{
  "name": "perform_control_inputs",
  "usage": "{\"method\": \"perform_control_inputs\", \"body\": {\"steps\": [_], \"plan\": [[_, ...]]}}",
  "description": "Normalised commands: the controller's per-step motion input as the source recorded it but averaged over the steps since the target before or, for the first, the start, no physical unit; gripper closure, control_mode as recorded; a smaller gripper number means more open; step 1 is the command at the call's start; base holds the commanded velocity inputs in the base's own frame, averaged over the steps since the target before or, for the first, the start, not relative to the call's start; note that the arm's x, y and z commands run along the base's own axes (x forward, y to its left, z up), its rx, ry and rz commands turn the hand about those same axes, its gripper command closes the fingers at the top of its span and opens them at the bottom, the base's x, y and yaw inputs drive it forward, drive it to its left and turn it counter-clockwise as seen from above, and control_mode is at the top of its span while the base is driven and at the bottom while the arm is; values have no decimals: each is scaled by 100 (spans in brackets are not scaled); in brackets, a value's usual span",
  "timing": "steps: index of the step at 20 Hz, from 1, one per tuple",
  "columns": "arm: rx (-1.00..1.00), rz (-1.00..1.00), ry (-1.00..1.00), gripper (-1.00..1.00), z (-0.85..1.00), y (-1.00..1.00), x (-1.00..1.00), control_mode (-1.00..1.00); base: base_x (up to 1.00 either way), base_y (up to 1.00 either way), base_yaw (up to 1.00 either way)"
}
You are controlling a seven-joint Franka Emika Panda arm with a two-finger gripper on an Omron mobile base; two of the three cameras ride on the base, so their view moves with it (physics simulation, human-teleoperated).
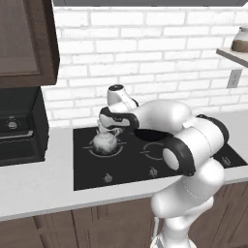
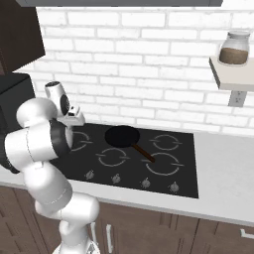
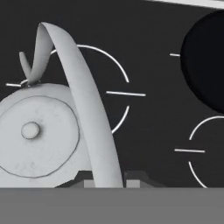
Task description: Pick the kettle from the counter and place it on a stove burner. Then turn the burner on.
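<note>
- My fingers [image 3: 109, 178] were pinched on the arched handle of the kettle [image 1: 104, 142], low in the hand view.
- The kettle sat on the stove burner [image 1: 91, 147] at centre left of the left base view.
- A frying pan [image 2: 122, 135] lay near, mid-cooktop [image 2: 188, 168].
- A black appliance [image 1: 19, 126] stood on the bench [image 1: 38, 186] at far left.

kettle [image 1: 105, 143]: mottled white-grey, upright | on stove burner [image 1: 93, 150], black cooktop | counter [image 1: 38, 184]: pale
</note>
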Motion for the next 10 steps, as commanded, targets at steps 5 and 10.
{"method": "perform_control_inputs", "body": {"steps": [5, 10], "plan": [[0, 0, 4, 100, -33, 0, 4, -100, 0, 0, 0], [-1, -3, -1, 100, -2, 0, 3, -100, 0, 0, 0]]}}
